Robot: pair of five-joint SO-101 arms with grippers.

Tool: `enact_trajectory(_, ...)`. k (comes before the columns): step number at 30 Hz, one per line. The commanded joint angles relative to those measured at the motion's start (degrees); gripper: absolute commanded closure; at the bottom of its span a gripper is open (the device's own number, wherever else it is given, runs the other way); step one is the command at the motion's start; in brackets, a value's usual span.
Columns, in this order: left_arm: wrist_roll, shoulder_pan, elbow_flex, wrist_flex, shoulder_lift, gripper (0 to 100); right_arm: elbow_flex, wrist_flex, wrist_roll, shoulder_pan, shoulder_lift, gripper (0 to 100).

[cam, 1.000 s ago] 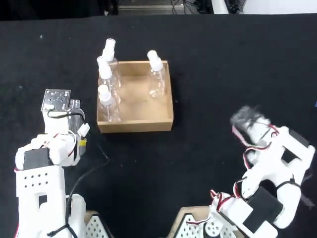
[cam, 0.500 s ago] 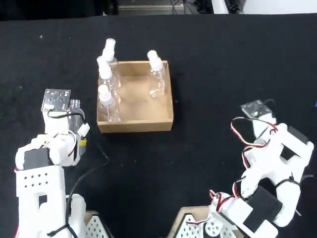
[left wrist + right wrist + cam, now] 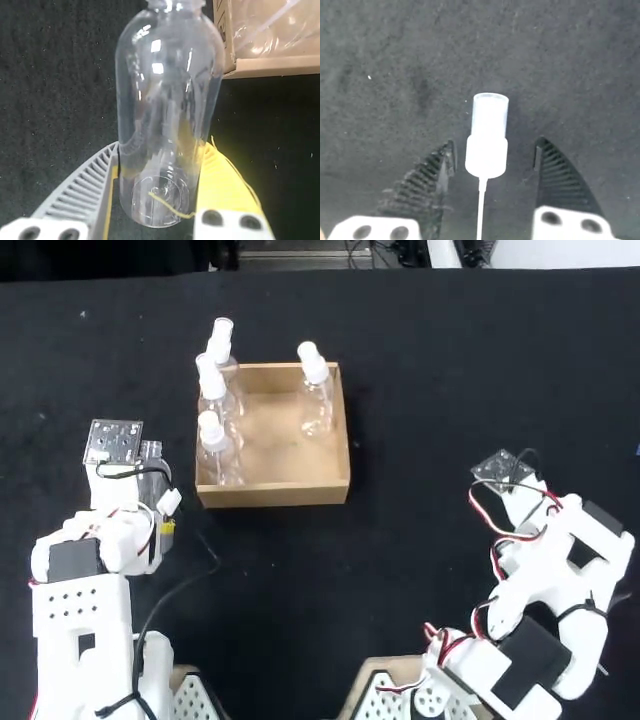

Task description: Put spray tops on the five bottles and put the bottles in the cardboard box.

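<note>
L grip (image 3: 160, 165): we see it clamped on capless bottle (image 3: 167, 90), neck pointing away from wrist, just beside cardboard box (image 3: 272, 492).
R grip (image 3: 493, 146): fingers apart either side of spray top (image 3: 489, 117), which lies on table (image 3: 420, 360), long axis along fingers, head away from wrist.

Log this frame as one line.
left gripper: shut on uncapped bottle beside cardboard box | right gripper: open around spray top on table | four capped bottles at box

A robotics lab; black-clothed table (image 3: 420, 360), cables (image 3: 397, 252) behind it.
</note>
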Motion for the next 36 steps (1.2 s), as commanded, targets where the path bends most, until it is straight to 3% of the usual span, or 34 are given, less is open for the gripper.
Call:
enact_trajectory(1, 0.26, -0.66, -0.57, -0.88, -1.14, 97, 0.31, -0.97, 0.53, 2.73, 0.13, 77.3)
enact_trajectory(15, 0.26, -0.66, -0.57, -0.88, -1.23, 97, -2.68, -0.53, 0.26, 3.6, 6.55, 78.3)
enact_trajectory(20, 0.26, -0.66, -0.57, -0.88, -1.23, 97, -4.18, 2.37, 0.26, 3.08, 6.55, 98.5)
enact_trajectory(23, 0.26, -0.66, -0.57, -0.88, -1.23, 97, -8.75, 6.77, -0.62, 3.08, 6.46, 97.9)
enact_trajectory(29, 0.26, -0.66, -0.57, -1.32, -1.23, 97, -23.69, 20.75, -14.68, 0.0, 2.86, 98.7)
enact_trajectory(36, 0.26, -0.13, -1.36, -4.4, -1.23, 97, -36.79, 27.96, -35.52, -12.04, -2.42, 98.7)
